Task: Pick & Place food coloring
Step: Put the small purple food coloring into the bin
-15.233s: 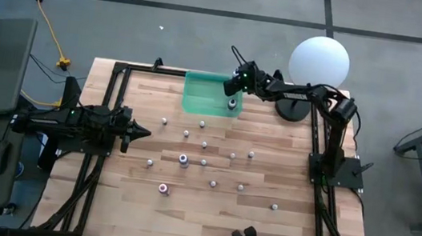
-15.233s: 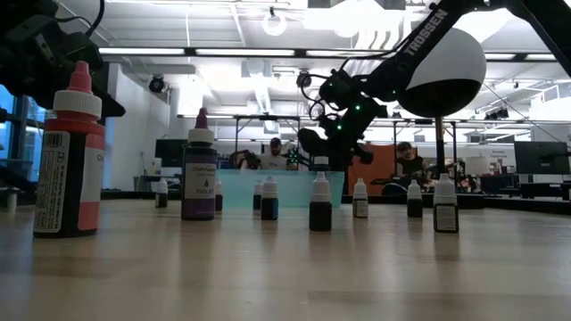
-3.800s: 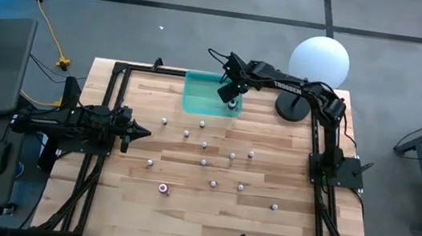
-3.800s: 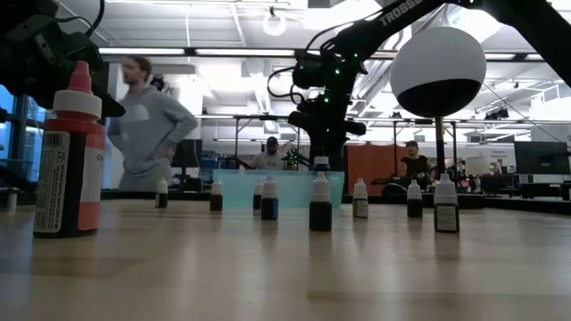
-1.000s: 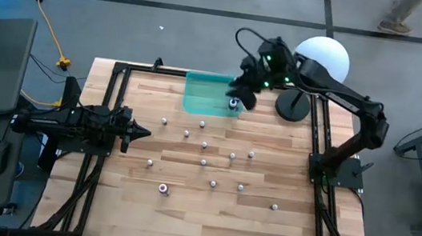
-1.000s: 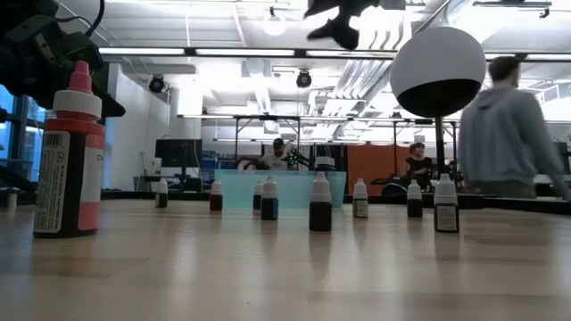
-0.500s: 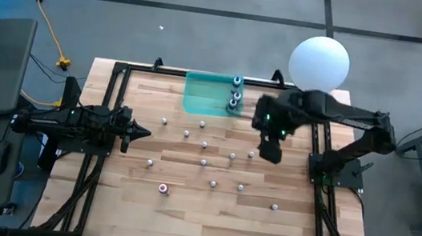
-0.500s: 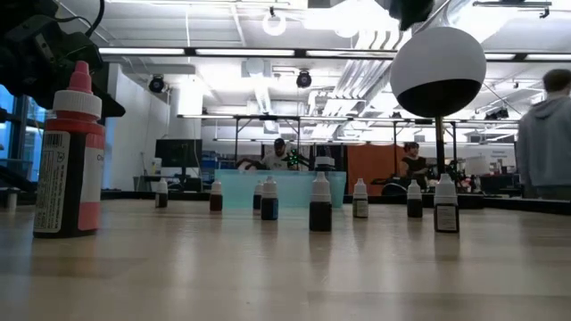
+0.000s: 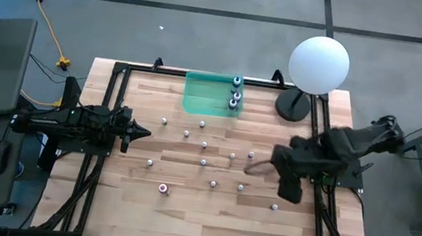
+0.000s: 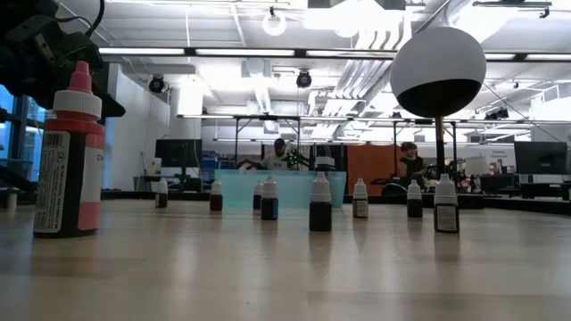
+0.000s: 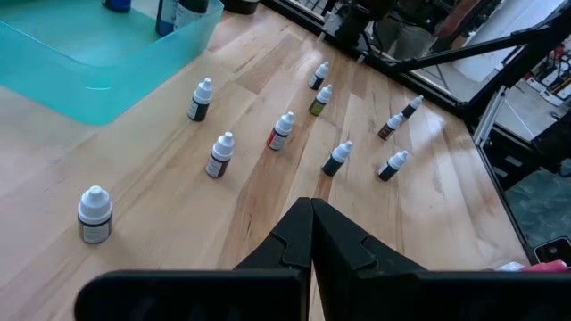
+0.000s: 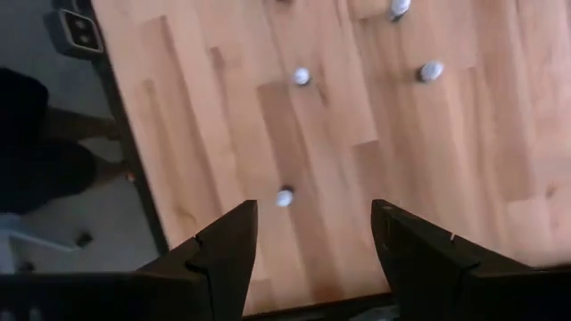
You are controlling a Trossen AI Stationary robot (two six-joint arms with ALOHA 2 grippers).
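Right arm reaches out over the table's right side, empty-handed; left arm waits at the left edge.

From above we see the right gripper [image 9: 289, 188] held out over the wood near the table's [image 9: 183, 211] right edge, blurred, high above the food coloring bottles [image 9: 273, 207]; its wrist view looks straight down, fingers [image 12: 227, 245] spread wide with nothing between them. The left gripper [image 9: 141, 132] lies level at the left side, pointing inward, its fingers [image 11: 294, 236] pressed together. Three bottles [image 9: 236, 93] stand in the right end of the green tray [image 9: 201, 97] at the far edge, beside the white globe lamp [image 9: 319, 63]. The other food coloring bottles [image 9: 203, 162] stand scattered mid-table, a larger pink one [image 9: 163, 188], we think, towards the near side.
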